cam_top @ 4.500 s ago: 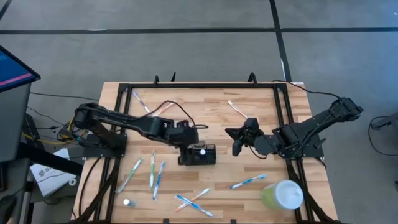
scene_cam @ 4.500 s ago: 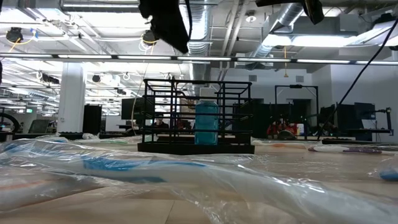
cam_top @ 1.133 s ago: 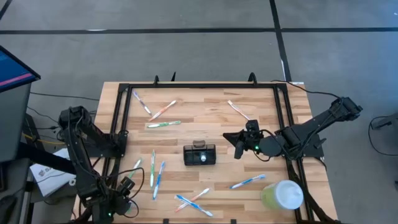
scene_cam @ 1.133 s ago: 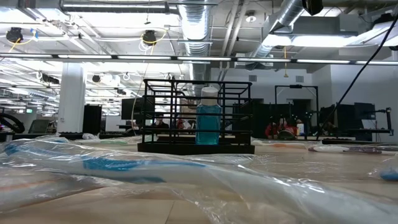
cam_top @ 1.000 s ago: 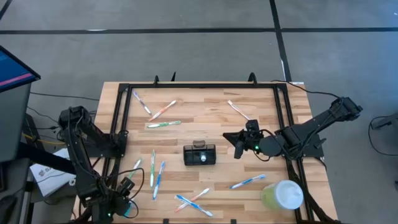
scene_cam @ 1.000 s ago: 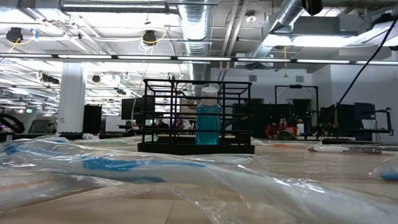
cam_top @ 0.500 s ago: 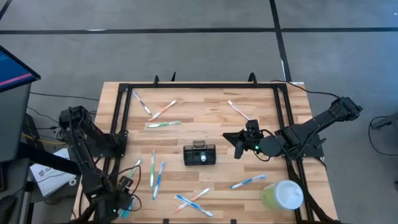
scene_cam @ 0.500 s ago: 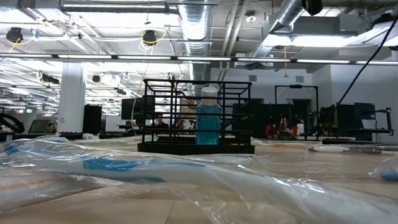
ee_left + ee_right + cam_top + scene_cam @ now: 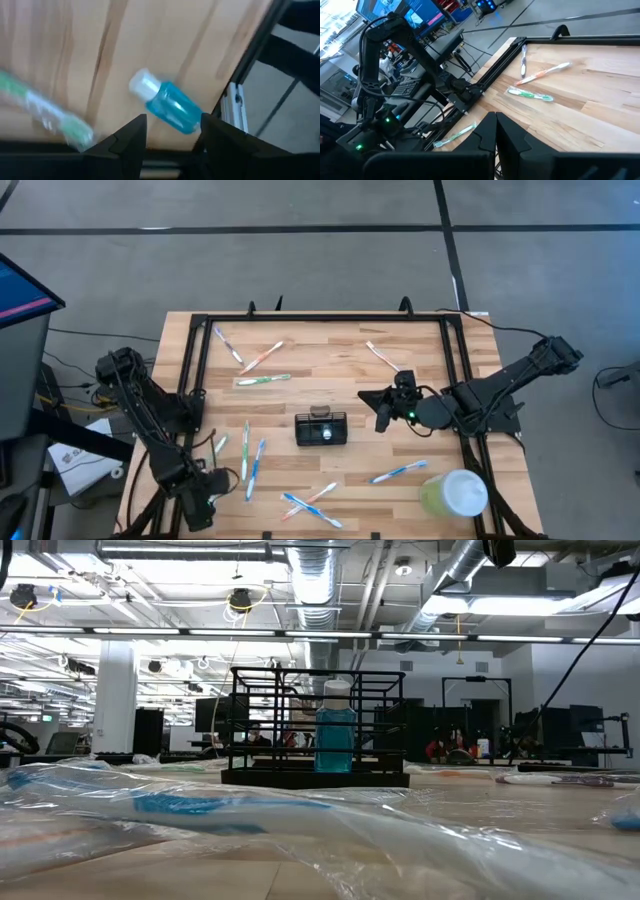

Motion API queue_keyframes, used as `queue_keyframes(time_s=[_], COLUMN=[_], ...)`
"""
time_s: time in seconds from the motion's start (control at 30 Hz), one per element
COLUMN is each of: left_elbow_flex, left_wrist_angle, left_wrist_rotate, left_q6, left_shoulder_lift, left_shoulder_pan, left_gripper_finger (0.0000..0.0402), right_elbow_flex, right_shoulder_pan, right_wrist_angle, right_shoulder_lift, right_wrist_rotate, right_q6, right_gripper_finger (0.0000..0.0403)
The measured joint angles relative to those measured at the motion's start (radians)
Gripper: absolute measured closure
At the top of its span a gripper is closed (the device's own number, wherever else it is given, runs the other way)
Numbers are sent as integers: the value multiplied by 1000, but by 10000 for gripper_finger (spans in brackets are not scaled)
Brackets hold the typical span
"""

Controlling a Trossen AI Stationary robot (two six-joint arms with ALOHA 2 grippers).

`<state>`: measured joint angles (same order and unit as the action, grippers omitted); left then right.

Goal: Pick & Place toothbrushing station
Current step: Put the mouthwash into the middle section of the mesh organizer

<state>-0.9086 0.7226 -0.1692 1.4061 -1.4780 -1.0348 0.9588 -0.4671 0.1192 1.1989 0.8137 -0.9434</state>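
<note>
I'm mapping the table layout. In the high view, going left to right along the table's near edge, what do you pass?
Left gripper → crossed toothbrushes → blue toothbrush → pale green cup.

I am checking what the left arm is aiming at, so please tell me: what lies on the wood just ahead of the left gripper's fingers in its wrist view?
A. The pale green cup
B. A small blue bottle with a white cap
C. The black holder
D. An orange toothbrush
B: the left wrist view shows the small blue bottle lying on its side just beyond the left gripper, whose fingers stand apart.
</note>
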Motion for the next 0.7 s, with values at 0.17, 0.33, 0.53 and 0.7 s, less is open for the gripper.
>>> queue_keyframes(time_s=[0.17,0.33,0.53,0.7], left_elbow_flex=[28,51,52,52], left_wrist_angle=[-29,-77,-74,-81], left_wrist_rotate=[-39,-16,7,-24], left_q6=[203,383,546,547], left_shoulder_lift=[0,0,-2,-21], left_shoulder_pan=[-6,-13,-35,-30], left_gripper_finger=[209,180,149,145], right_elbow_flex=[0,0,0,0], right_shoulder_pan=[-1,-1,-1,-1], right_wrist_angle=[4,4,4,4], right_shoulder_lift=[0,0,0,0], right_wrist_rotate=[-15,-67,-132,-162], right_q6=[8,49,102,134], right_gripper_finger=[403,403,403,403])
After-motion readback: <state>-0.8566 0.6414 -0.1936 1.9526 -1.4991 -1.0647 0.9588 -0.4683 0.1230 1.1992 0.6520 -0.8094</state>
